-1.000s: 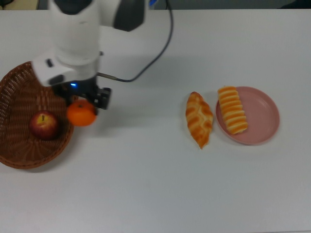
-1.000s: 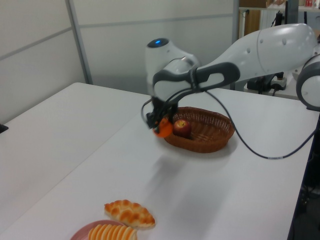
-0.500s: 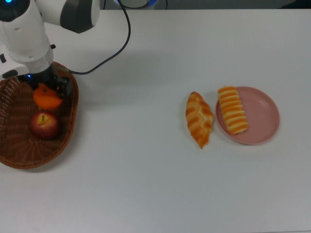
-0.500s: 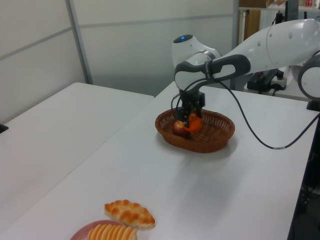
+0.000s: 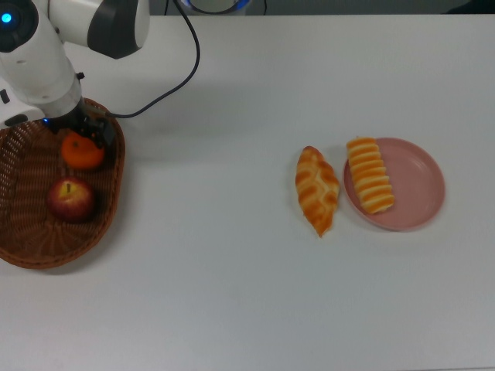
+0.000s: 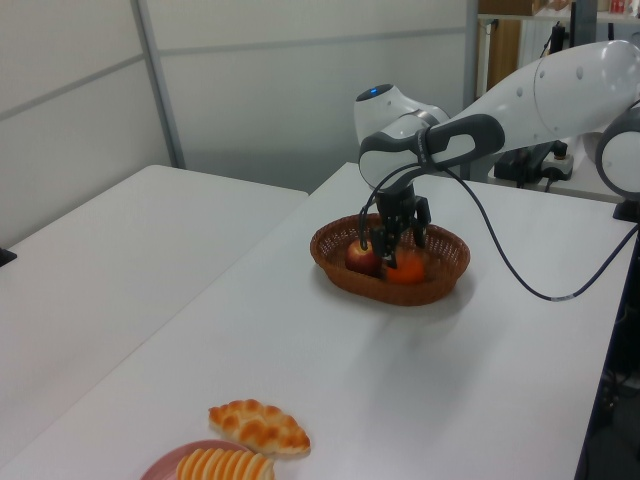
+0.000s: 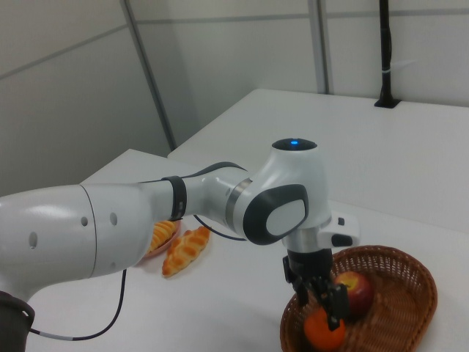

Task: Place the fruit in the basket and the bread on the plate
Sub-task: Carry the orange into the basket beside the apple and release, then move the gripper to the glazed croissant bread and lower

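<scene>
- The claw (image 6: 398, 243) hangs inside the basket (image 5: 31, 247), directly above the orange (image 5: 83, 151). In the left view its fingers stand apart on either side of the fruit; I cannot tell whether they grip it or have let go.
- The orange appears to rest on the basket floor just under the claw. The apple (image 5: 71, 199) lies just beside the orange, a little further from the claw, also in the basket.
- Judged from how things lie, the fruit half of the task is done, or all but done: both fruits are within the wicker rim, and only letting go and lifting clear may remain.
- The bread half is partly done. Well away from the claw, across the desk (image 5: 232, 294), the ribbed roll (image 5: 369, 175) lies on the pink plate (image 5: 421, 185).
- The braided pastry (image 5: 317, 189) lies on the desk just beside the plate, on the side nearer the claw; it is the one item left to move.
- In the top view, the pastry's long axis runs roughly top to bottom, tilted slightly, with its pointed end toward the bottom. The roll lies nearly parallel to it.
- The fruits are round, so they have no long axis; the apple's stem dimple faces upward.
</scene>
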You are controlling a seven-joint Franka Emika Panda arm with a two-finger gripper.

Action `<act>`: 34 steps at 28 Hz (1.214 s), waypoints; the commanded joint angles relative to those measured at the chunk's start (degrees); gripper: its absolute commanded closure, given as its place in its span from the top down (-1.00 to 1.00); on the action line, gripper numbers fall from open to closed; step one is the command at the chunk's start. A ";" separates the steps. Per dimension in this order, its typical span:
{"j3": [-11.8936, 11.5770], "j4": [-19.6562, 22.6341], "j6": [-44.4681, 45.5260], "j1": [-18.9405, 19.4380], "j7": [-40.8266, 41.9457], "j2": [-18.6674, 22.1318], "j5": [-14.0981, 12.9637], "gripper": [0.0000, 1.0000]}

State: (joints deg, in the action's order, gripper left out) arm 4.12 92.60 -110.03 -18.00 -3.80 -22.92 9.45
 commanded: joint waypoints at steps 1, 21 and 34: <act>0.97 -1.90 1.31 0.77 0.11 2.09 -3.03 1.00; 1.68 -2.34 2.10 24.58 -5.77 1.75 -9.45 1.00; 1.68 -0.67 -4.75 31.18 -10.52 -2.92 -7.96 1.00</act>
State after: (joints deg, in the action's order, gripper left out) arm 6.61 91.03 -112.69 11.16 -12.01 -26.03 0.92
